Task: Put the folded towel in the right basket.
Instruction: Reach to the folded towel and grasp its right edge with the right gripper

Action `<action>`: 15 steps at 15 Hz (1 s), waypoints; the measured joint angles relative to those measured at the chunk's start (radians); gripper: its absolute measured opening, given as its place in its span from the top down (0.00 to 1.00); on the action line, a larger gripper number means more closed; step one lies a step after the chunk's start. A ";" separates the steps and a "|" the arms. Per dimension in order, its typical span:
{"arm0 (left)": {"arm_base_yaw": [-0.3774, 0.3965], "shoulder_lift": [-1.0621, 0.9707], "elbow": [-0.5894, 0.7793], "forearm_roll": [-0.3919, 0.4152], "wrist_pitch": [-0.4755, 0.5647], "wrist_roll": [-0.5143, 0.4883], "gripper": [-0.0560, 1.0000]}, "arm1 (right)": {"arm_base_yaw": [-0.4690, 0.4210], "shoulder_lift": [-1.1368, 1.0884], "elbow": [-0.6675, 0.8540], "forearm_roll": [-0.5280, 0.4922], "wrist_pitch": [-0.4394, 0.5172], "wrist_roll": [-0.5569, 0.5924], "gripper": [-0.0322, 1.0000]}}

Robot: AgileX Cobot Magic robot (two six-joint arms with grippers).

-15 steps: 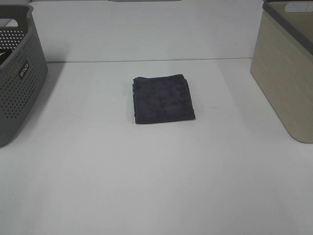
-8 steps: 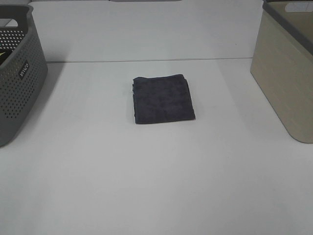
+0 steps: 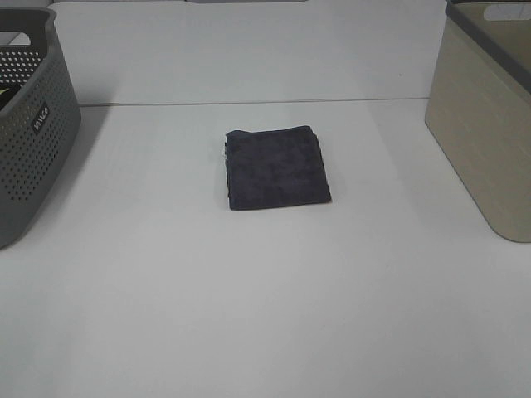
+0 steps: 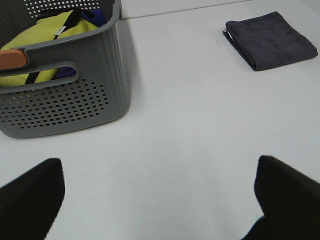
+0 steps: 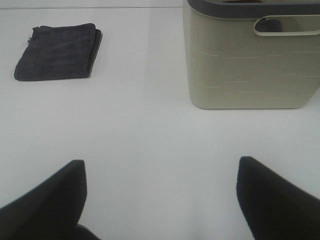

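Change: nothing moved since the earlier frames; towel (image 3: 278, 167), both baskets and table sit exactly as before.
Left gripper (image 4: 159, 185): seen in its wrist view; jaws spread wide, nothing between them; dark fingers (image 4: 30, 200) frame bare white table.
Right gripper (image 5: 160, 185): seen in its wrist view; jaws wide apart, holding nothing; dark fingers (image 5: 45, 205) over bare table.
Table (image 3: 265, 315): white, flat, fills most of the high view.
Towel: dark grey, folded to a neat rectangle, lying flat on the table about mid-table; between the two baskets and well apart from each; not in the right basket; layered edges show on the side toward the left basket; no gripper touches it.
Left basket (image 3: 33, 141): grey, perforated walls, handle slot, small label on the wall; stands at the left side of the table, cut off by the frame.
Left basket contents: yellow cloth (image 4: 45, 35), a bit of blue cloth (image 4: 95, 17), an orange thing (image 4: 12, 59) at the rim, can't tell what.
Right basket (image 3: 485, 141): beige, solid walls, dark grey rim, handle slot near the top; stands upright at the right side of the table, partly cut off; inside can't be made out.
Far edge: thin line runs across behind the towel, white surface beyond it.
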 joint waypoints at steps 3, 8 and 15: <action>0.000 0.000 0.000 0.000 0.000 0.000 0.02 | 0.000 0.000 0.000 0.000 0.000 0.000 0.22; 0.000 0.000 0.000 0.000 0.000 0.000 0.02 | 0.000 0.000 0.000 0.000 0.000 0.000 0.22; 0.000 0.000 0.000 0.000 0.000 0.000 0.02 | 0.000 0.000 0.000 0.000 0.000 0.000 0.22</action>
